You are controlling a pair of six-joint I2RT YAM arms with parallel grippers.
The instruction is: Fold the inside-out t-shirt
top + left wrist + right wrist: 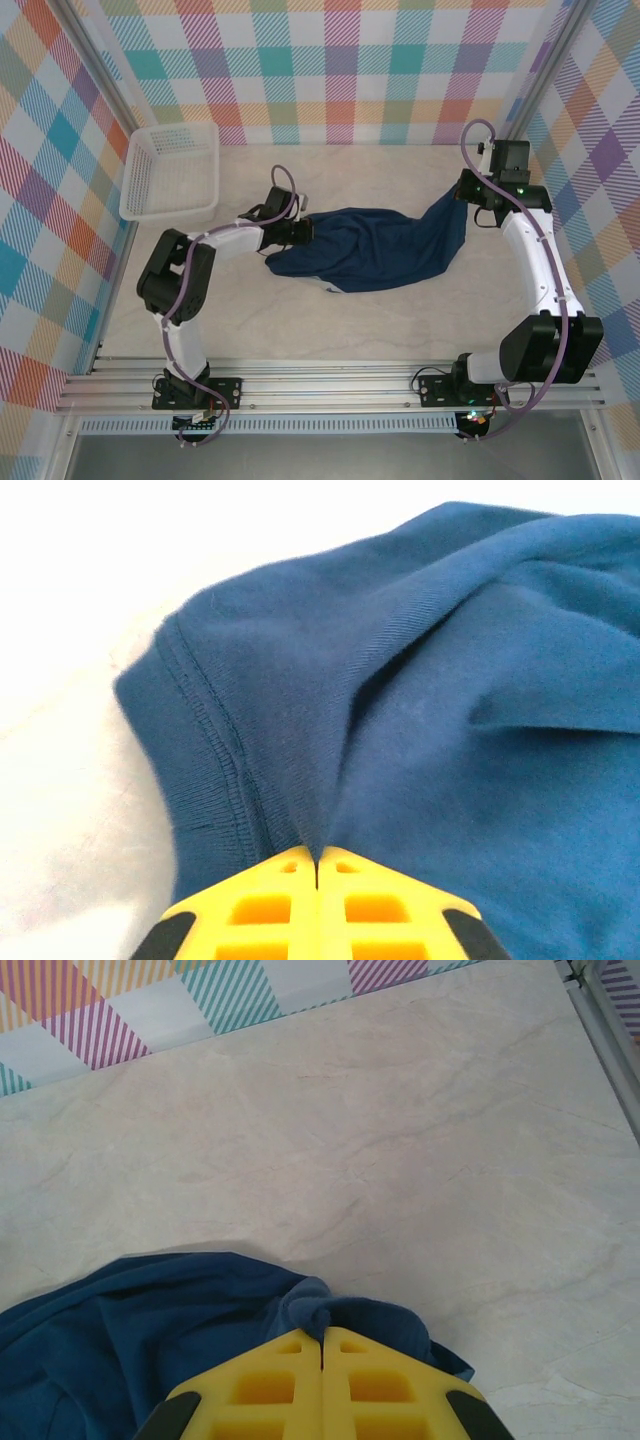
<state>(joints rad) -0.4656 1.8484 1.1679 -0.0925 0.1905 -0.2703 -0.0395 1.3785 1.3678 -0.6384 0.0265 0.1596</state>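
- T-shirt (370, 250) lay bunched and unfolded mid-bench (400, 330), stretched between both arms.
- Left gripper (317, 858) was clamped tight on cloth beside a hem.
- Right gripper (321, 1338) was pinching the opposite edge.
- Folding seemed barely begun.

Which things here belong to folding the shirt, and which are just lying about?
Part of the job:
navy t-shirt
left gripper, shut on its cloth
right gripper, shut on its cloth

Lying about:
white basket, at the table's far left, apart from the shirt
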